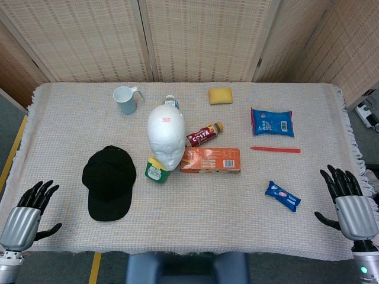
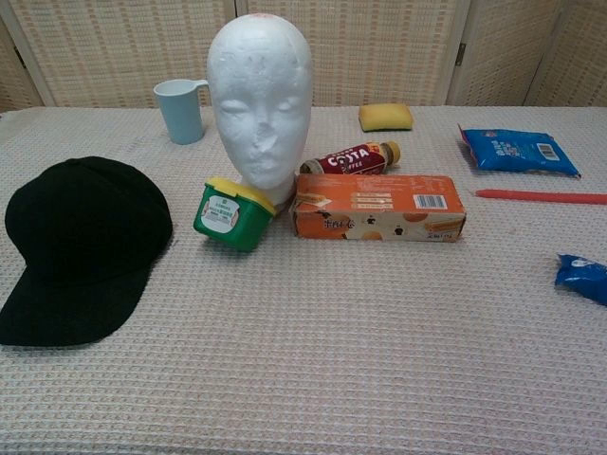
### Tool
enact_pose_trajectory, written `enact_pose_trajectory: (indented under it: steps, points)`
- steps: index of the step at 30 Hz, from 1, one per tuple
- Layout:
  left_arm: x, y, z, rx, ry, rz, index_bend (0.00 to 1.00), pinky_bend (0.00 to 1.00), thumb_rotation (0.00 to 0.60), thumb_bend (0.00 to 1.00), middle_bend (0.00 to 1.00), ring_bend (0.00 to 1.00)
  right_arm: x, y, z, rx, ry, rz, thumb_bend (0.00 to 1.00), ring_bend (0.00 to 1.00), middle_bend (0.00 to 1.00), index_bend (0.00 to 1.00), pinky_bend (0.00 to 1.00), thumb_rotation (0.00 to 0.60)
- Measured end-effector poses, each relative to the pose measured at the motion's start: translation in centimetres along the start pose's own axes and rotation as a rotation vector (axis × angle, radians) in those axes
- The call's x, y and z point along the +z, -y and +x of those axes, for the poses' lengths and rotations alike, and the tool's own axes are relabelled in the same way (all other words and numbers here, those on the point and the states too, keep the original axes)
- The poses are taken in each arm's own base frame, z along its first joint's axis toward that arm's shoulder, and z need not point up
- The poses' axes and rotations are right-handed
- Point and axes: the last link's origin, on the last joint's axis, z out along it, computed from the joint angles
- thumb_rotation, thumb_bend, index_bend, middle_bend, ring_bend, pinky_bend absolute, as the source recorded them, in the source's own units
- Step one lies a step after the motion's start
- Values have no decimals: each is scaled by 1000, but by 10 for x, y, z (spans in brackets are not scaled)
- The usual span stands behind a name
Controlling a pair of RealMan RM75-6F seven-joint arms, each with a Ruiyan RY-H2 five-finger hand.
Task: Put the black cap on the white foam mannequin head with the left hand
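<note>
The black cap [image 1: 109, 181] [image 2: 81, 245] lies flat on the table's left side, its brim toward the front edge. The white foam mannequin head [image 1: 166, 136] [image 2: 260, 100] stands upright at the centre, just right of the cap, facing forward and bare. My left hand [image 1: 26, 216] hovers at the front left corner, fingers spread, holding nothing, well left of the cap. At the front right corner my right hand [image 1: 349, 201] is open too and holds nothing. Neither hand shows in the chest view.
A green tub with a yellow lid [image 1: 156, 170] [image 2: 232, 212] touches the head's base. An orange box [image 1: 210, 160] [image 2: 377, 206] and a Costa bottle [image 1: 204, 135] lie beside it. Behind are a blue cup [image 1: 126, 99] and a yellow sponge [image 1: 220, 95]; to the right are blue packets [image 1: 272, 122] [image 1: 282, 196] and a red stick [image 1: 275, 149].
</note>
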Motion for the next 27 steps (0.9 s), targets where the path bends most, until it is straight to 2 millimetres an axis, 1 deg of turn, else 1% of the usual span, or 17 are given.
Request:
enact_pose_trajectory:
  steps: [3, 6, 7, 8, 9, 10, 11, 12, 13, 14, 16, 17, 19, 20, 24, 27]
  points:
    - [0, -2, -2, 7, 1, 1, 144, 177, 600, 78, 82, 4, 0, -1, 0, -1, 0, -1, 57, 0, 0, 0, 0, 600]
    - [-2, -6, -7, 3, 22, -14, 143, 200, 600, 78, 79, 4, 0, -1, 2, 6, -5, -3, 56, 0, 0, 0, 0, 600]
    - [-3, -9, -9, -1, 31, -24, 141, 214, 600, 79, 96, 6, -1, -2, 3, 9, -8, -4, 57, 0, 0, 0, 0, 600]
    - [-5, -11, -11, -4, 39, -34, 139, 233, 600, 79, 139, 19, -1, -2, 5, 14, -13, -5, 57, 0, 0, 0, 0, 600]
    - [-7, -13, -14, -6, 49, -44, 137, 268, 600, 79, 203, 52, -2, -2, 6, 15, -17, -6, 57, 0, 0, 0, 0, 600]
    - [-8, -15, -17, -6, 57, -60, 144, 338, 600, 80, 307, 118, -2, -3, 6, 14, -20, -8, 57, 0, 0, 0, 0, 600]
    - [-9, -16, -19, -3, 57, -73, 165, 429, 600, 79, 422, 209, -3, -3, 6, 10, -20, -10, 56, 0, 0, 0, 0, 600]
    - [-10, -17, -22, 0, 54, -87, 189, 497, 600, 79, 501, 278, -3, -3, 6, 5, -17, -11, 56, 0, 0, 0, 0, 600]
    - [-11, -19, -25, 6, 47, -108, 249, 610, 600, 79, 637, 406, -3, -3, 6, 1, -15, -13, 57, 0, 0, 0, 0, 600]
    - [-12, -20, -29, 10, 39, -127, 284, 669, 600, 82, 708, 478, -3, -3, 5, -5, -11, -14, 57, 0, 0, 0, 0, 600]
    - [-15, -22, -38, 13, 19, -174, 384, 838, 600, 97, 890, 674, -4, -1, 3, -8, -7, -13, 58, 0, 0, 0, 0, 600]
    - [-16, -23, -43, 14, 13, -195, 418, 894, 600, 106, 944, 734, -4, 0, 3, -10, -7, -10, 57, 0, 0, 0, 0, 600]
    - [-19, -24, -55, 14, 6, -244, 471, 970, 600, 116, 994, 822, -5, 2, 1, -12, -5, -5, 56, 0, 0, 0, 0, 600]
    - [-20, -24, -61, 13, 5, -264, 488, 988, 600, 120, 1000, 853, -5, 4, 0, -11, -2, -2, 57, 0, 0, 0, 0, 600]
    - [-22, -26, -86, 9, 20, -335, 521, 1000, 600, 127, 1000, 941, -4, 5, -3, -16, 14, 3, 57, 0, 0, 0, 0, 600]
    - [-20, -29, -103, -10, 39, -364, 520, 1000, 600, 149, 1000, 964, -3, 5, -5, -24, 21, -2, 57, 0, 0, 0, 0, 600]
